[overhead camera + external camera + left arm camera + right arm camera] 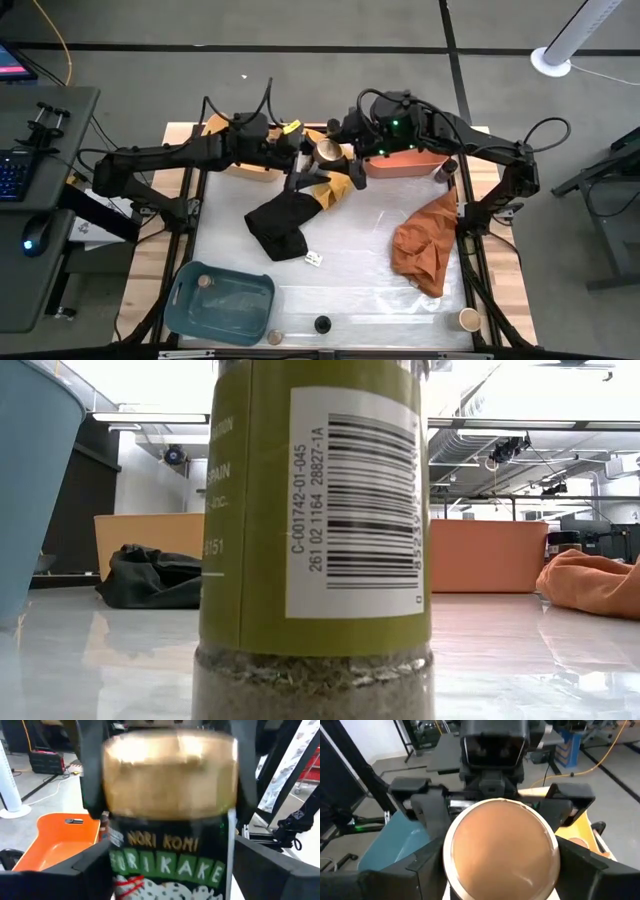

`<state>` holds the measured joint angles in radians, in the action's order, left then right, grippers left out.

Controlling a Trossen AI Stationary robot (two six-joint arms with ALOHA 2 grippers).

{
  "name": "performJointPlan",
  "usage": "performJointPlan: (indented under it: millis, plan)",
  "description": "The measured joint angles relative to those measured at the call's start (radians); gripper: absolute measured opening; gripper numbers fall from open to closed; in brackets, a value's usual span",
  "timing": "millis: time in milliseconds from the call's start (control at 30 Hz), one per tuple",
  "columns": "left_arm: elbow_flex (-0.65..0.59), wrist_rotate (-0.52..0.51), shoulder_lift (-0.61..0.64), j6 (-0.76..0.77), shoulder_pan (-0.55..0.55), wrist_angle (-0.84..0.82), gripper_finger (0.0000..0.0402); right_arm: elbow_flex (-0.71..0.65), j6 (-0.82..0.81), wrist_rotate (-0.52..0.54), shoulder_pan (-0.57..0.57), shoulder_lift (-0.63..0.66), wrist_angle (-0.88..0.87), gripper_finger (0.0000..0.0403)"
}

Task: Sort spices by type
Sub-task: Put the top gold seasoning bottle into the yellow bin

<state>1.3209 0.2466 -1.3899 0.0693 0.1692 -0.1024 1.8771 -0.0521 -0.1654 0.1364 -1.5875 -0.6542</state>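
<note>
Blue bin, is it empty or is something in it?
Not empty: the high view shows one tan-topped spice jar standing inside the blue bin, near one corner.

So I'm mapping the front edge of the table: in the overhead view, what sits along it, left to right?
Blue bin → tan-topped spice jar → black-topped spice jar → tan-topped jar near the right corner.

bright overhead light, table glare, wrist blur
</note>
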Motion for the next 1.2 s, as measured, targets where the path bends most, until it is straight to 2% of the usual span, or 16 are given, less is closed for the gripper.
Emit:
performJointPlan:
  millis: [200, 433, 533, 667, 900, 1033, 1200]
  plan:
    - [0.000, 0.001, 0.000, -0.001, 0.004, -0.001, 0.0244, 0.000, 0.003, 0.023, -0.001, 0.000, -0.013, 0.0275]
    - [0.000, 0.000, 0.000, -0.011, 0.009, -0.009, 0.0243, -0.001, -0.009, 0.028, -0.001, 0.000, -0.009, 0.0283]
    - [0.001, -0.013, 0.004, -0.027, 0.024, -0.024, 0.0243, 0.007, -0.036, 0.062, 0.000, -0.002, 0.009, 0.0295]
    - [0.000, -0.079, 0.020, -0.058, 0.057, -0.154, 0.0243, 0.052, -0.014, 0.138, 0.006, 0.000, 0.017, 0.0304]
    - [-0.002, -0.198, 0.125, -0.090, 0.152, -0.386, 0.0243, 0.161, 0.007, 0.302, 0.034, 0.000, -0.119, 0.0306]
    - [-0.133, -0.268, 0.250, -0.053, 0.212, -0.258, 0.0243, 0.193, 0.001, 0.357, 0.055, 0.000, -0.215, 0.0306]
    - [-0.471, -0.342, 0.443, 0.102, 0.282, 0.013, 0.0243, 0.183, -0.054, 0.375, 0.069, 0.000, -0.283, 0.0307]
